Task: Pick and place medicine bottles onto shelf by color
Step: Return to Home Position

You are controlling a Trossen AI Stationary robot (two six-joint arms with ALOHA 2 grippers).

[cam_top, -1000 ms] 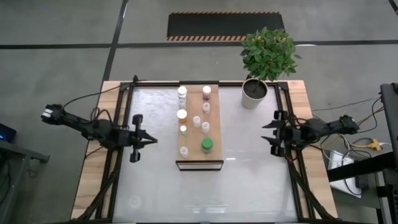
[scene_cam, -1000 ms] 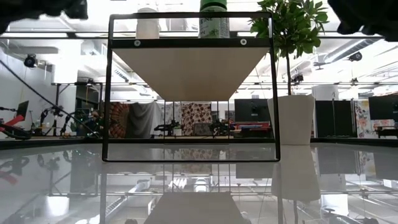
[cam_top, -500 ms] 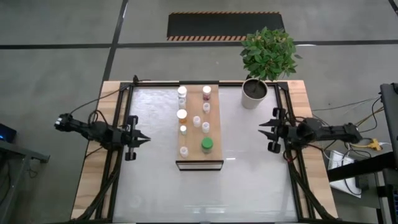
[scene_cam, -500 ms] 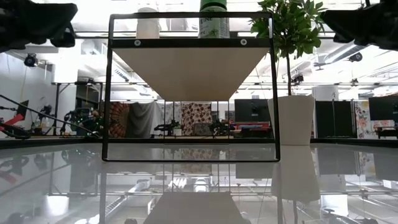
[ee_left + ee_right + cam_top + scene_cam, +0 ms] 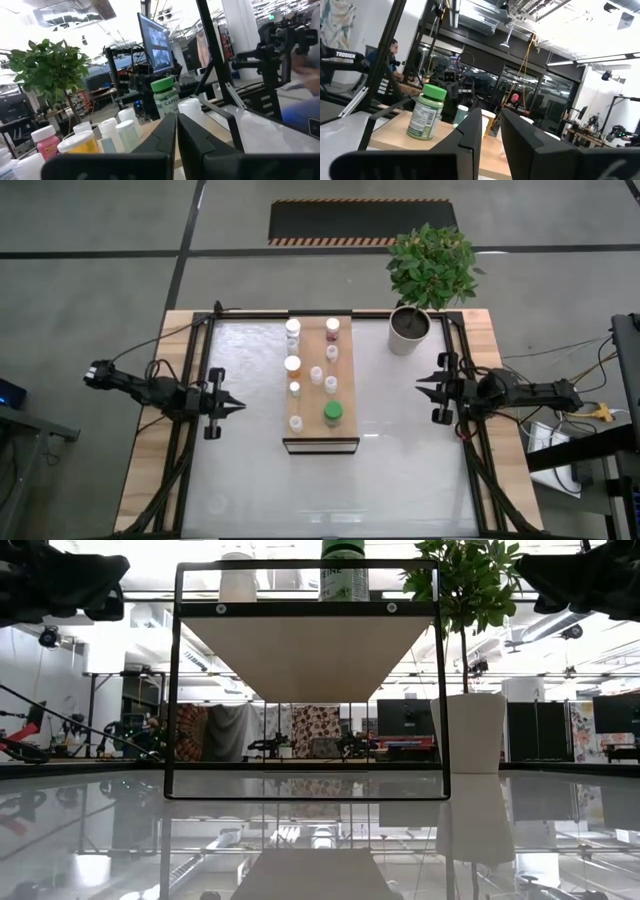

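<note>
Plastic bottles (image 5: 312, 370) sitting mid-frame on shelf (image 5: 343, 395) are looking light, slick; cap-high grips suiting; left gripper (image 5: 228, 407) closed, right gripper (image 5: 428, 391) narrowly parted, both holding nothing

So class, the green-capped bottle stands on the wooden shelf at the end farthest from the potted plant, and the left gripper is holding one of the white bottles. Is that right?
Not quite. The green-capped bottle does stand on the shelf at the end farthest from the potted plant. But the high view shows the left gripper shut on nothing, off to the shelf's side.

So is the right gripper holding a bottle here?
No, the right gripper hangs empty beside the shelf, apart from every bottle.
</note>
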